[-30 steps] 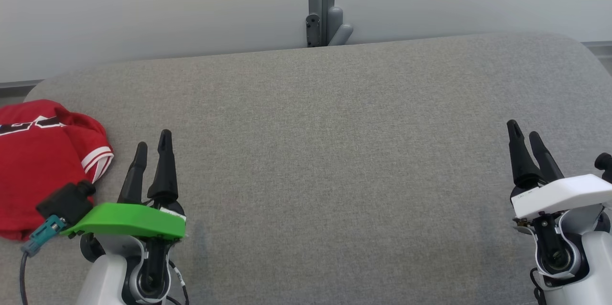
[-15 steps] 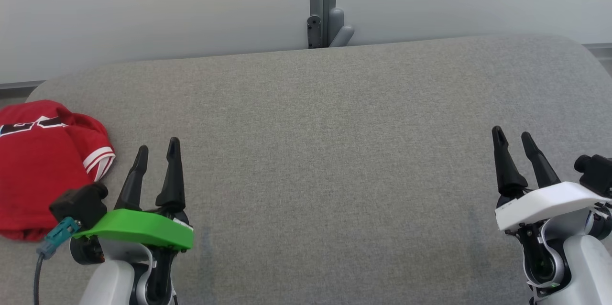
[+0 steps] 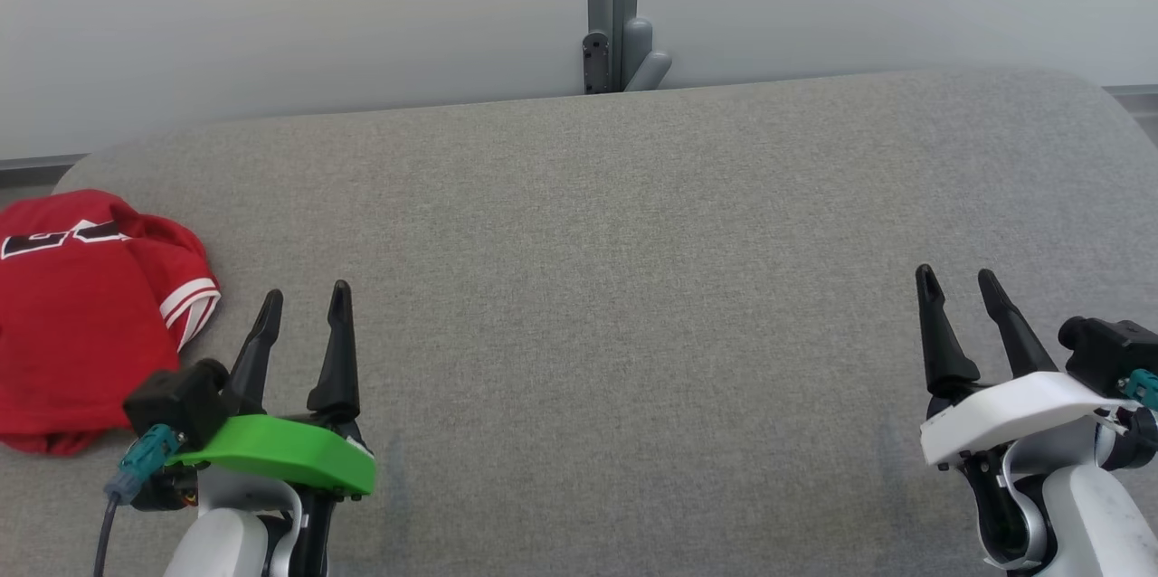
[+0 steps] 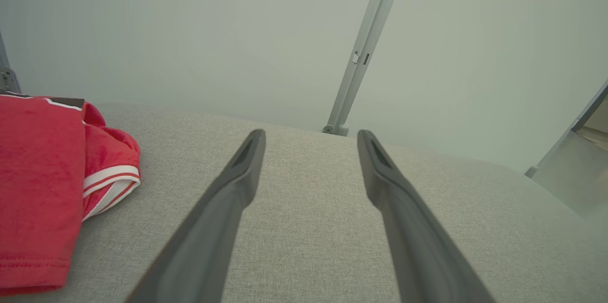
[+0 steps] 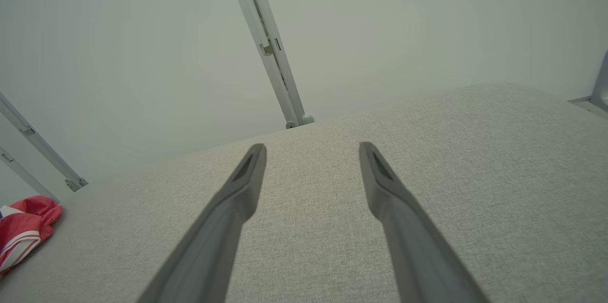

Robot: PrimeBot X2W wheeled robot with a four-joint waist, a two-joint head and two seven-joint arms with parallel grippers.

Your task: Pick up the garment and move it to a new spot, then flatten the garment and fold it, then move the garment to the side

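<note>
Head view puts the garment point(image 3: 81, 324) at the surface's point(image 3: 615, 288) left edge, just left of your left fingers point(image 3: 336, 351) and well apart from the right fingers point(image 3: 936, 333). Both pairs stand apart and empty. By my judgement, your left arm is the one to swing leftward.

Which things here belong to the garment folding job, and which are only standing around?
For the job:
- red garment, at the left end of the grey padded table
- left pincer, open, empty
- right pincer, open, empty

Only standing around:
- grey post
- pale wall
</note>
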